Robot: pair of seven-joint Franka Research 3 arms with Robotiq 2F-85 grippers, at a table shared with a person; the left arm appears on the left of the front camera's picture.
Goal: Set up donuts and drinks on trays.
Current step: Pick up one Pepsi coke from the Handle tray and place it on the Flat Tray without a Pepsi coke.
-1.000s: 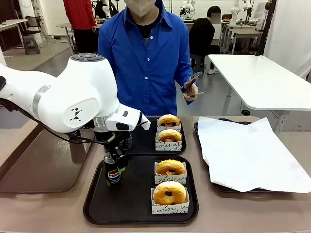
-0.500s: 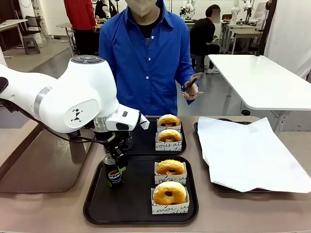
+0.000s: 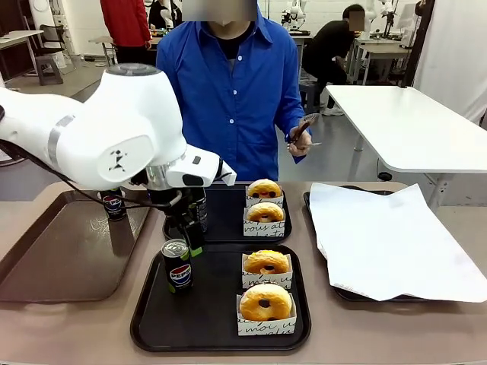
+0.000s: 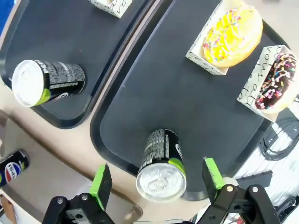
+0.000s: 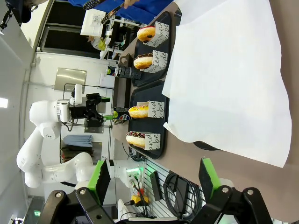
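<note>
Pepsi can upright on near black tray; left end effector spread above it, untouching.

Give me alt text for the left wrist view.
The left tool hangs open above an upright Pepsi can standing on a black tray that also carries two sleeved donuts. A second can stands on the neighbouring tray.
</note>
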